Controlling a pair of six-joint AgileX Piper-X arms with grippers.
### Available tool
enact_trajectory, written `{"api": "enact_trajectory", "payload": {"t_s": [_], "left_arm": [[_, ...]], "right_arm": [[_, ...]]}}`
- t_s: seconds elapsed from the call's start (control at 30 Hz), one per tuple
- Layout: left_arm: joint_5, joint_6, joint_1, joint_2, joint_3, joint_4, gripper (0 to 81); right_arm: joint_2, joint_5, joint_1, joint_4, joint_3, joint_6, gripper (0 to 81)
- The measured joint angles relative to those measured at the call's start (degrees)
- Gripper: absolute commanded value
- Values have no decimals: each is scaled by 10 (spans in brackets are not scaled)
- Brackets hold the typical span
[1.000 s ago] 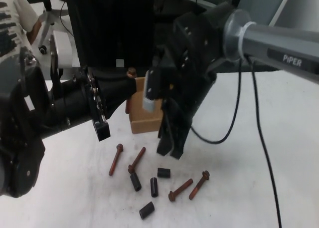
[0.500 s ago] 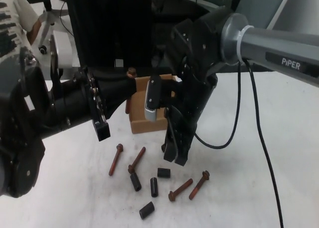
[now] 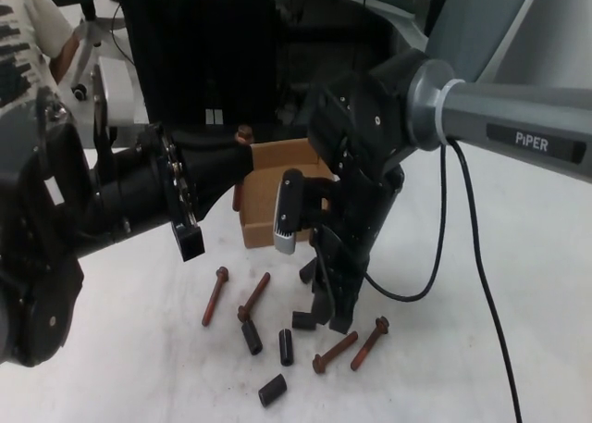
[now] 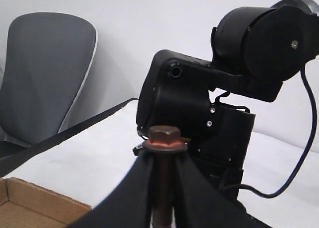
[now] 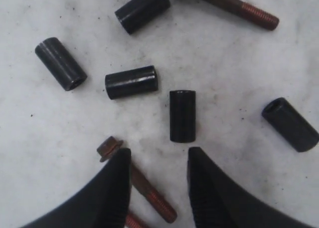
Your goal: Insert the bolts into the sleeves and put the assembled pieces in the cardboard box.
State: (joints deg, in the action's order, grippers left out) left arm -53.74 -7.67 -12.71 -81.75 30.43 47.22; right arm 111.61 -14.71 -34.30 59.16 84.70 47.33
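I had the left gripper point(image 4: 162, 160) clamped on a bolt point(image 4: 164, 138), shank between the fingers, head just above the tips, held up near the cardboard box point(image 3: 262, 221). The right gripper point(image 5: 157, 155) was low over the bench point(image 3: 555, 303), fingers parted a narrow way, one black sleeve point(image 5: 182, 115) just ahead of the gap. Other sleeves point(image 5: 131, 82) and loose bolts point(image 5: 227, 3) lay around it, outside the box.
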Motion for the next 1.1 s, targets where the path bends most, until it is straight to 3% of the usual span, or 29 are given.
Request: {"api": "enact_trajectory", "payload": {"t_s": [1.1], "left_arm": [[0, 0, 0, 0, 0, 0, 3]], "right_arm": [[41, -15, 0, -54, -1, -11, 354]]}}
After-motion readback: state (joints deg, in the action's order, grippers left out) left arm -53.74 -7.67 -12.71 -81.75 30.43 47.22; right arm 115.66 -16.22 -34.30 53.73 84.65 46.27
